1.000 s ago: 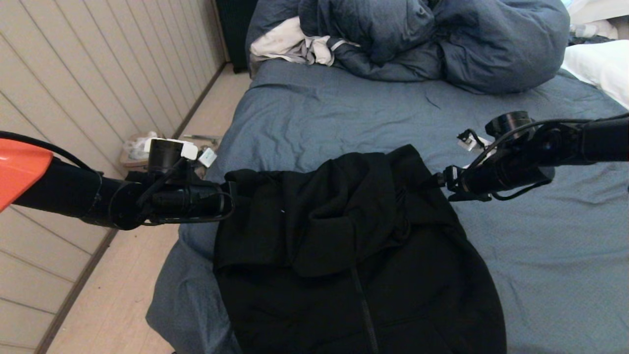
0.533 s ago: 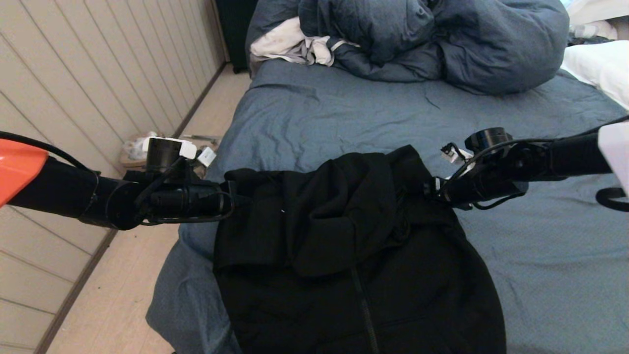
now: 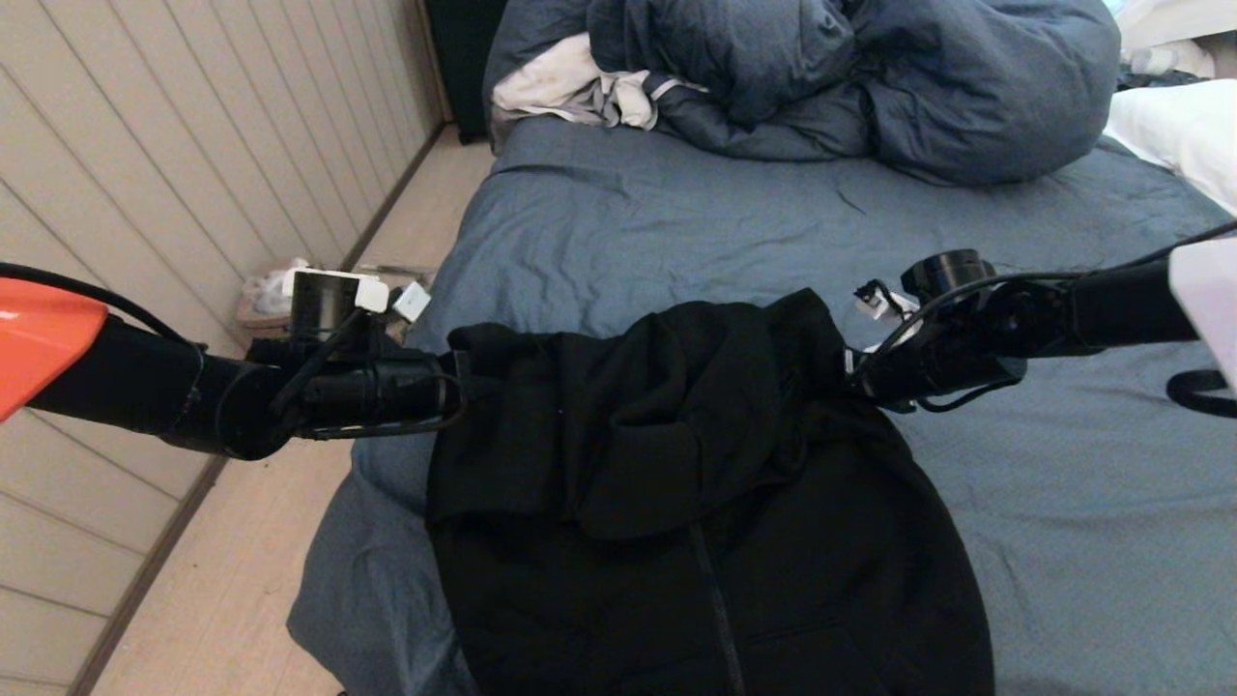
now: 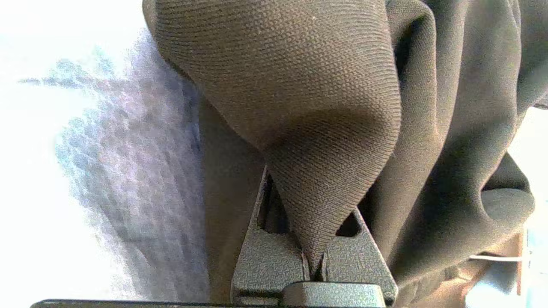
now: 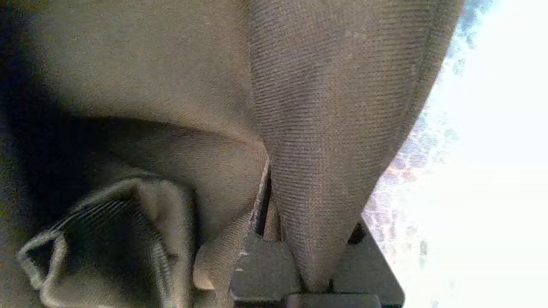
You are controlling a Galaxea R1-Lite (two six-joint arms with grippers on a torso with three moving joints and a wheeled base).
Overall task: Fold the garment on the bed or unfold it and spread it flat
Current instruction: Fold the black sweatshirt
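The black hooded sweatshirt garment point(image 3: 696, 503) lies on the near end of the bed point(image 3: 676, 222), its zipper running down the middle. My left gripper point(image 3: 464, 377) is shut on the garment's left top edge; the wrist view shows a fold of the fabric point(image 4: 325, 128) pinched between the jaws. My right gripper point(image 3: 848, 375) is shut on the right top edge, and there too the cloth point(image 5: 325, 128) is clamped in the jaws. The hood droops between the two grippers.
A puffy dark blue duvet point(image 3: 870, 77) is heaped at the far end, with a white-grey cloth point(image 3: 570, 87) beside it. A white pillow point(image 3: 1179, 126) lies far right. A panelled wall point(image 3: 145, 174) and floor clutter point(image 3: 271, 290) are to the left.
My right gripper has moved left and slightly down, reaching the garment's right edge and closing on it. The left gripper and its held corner have shifted a little, raising the top edge.
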